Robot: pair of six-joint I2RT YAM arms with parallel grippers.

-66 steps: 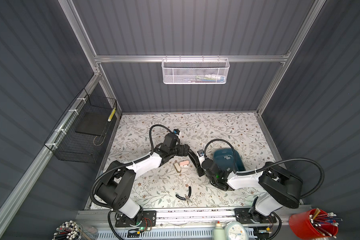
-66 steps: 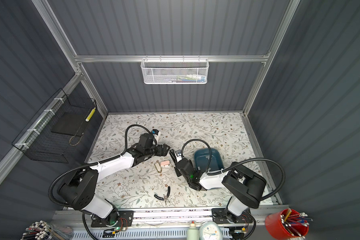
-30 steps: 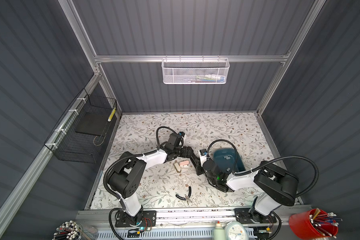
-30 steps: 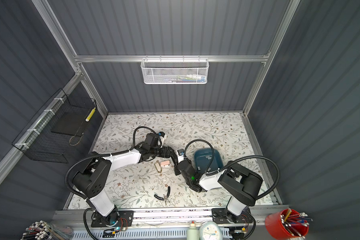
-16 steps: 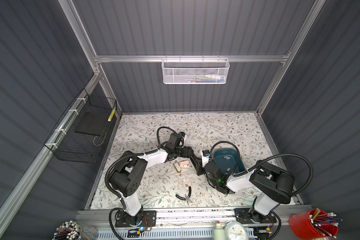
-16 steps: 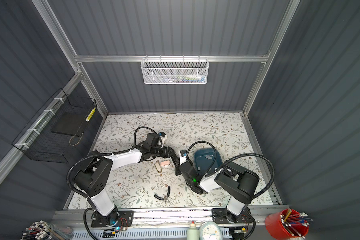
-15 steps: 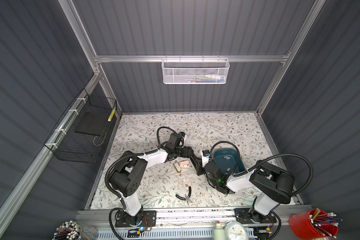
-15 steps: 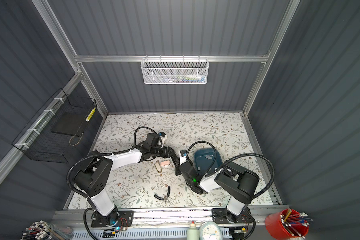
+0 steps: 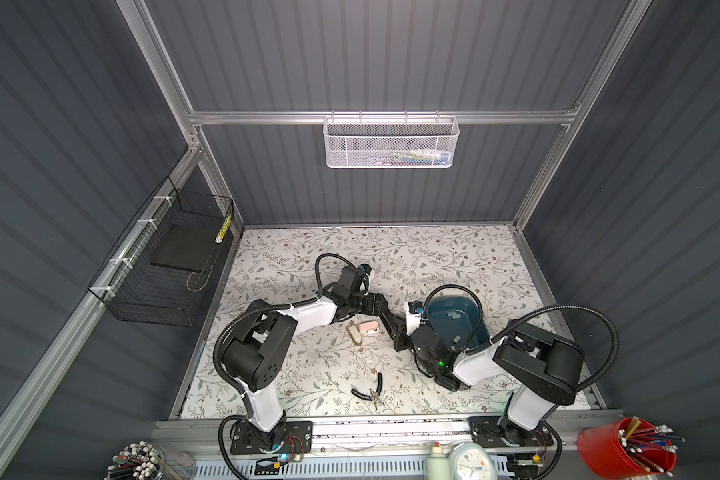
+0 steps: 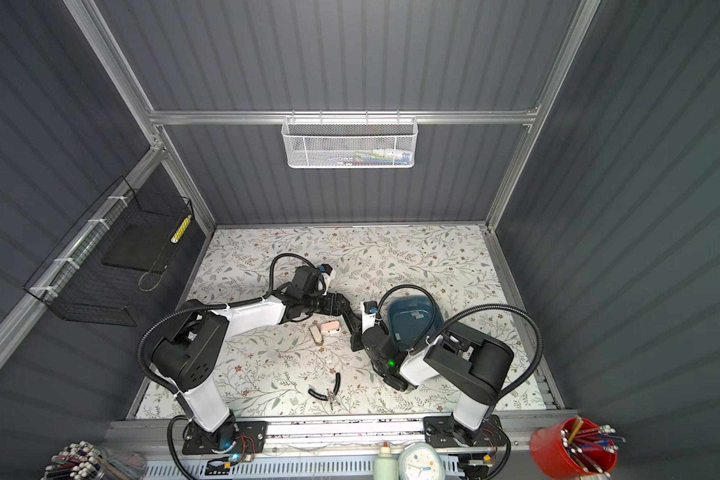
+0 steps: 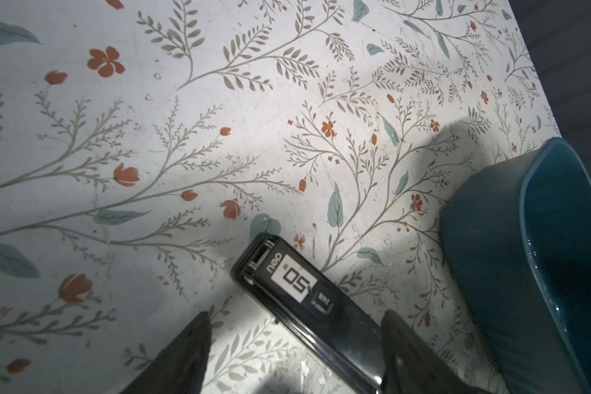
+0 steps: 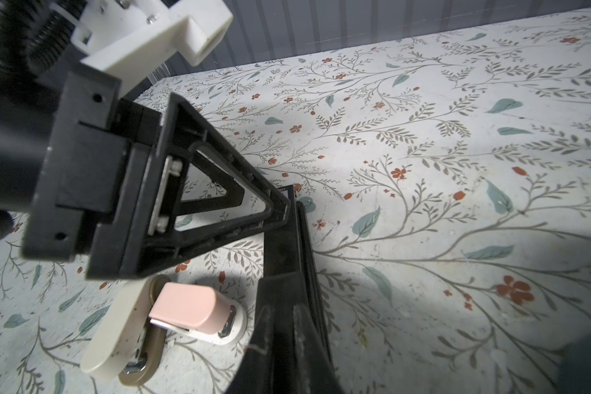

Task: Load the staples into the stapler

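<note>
The left gripper (image 11: 294,319) has its jaws apart, straddling the black stapler (image 11: 307,286). The right gripper (image 12: 287,317) is closed, apparently clamped on that stapler's other end. The staples (image 9: 452,316), grey strips, lie in the teal bin (image 9: 476,311) just beside the right gripper.

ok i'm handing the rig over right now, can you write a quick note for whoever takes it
Left gripper: open, fingers on either side of the black stapler, not gripping it.
Right gripper: shut, seemingly pinching the stapler's other end.
The stapler rests on the table beside the blue tub.
Staples: loose strips in the tub, none picked up.
Done: both grippers are at the stapler.
Left: open the stapler (it looks closed), fetch a strip, load it, close it.
</note>
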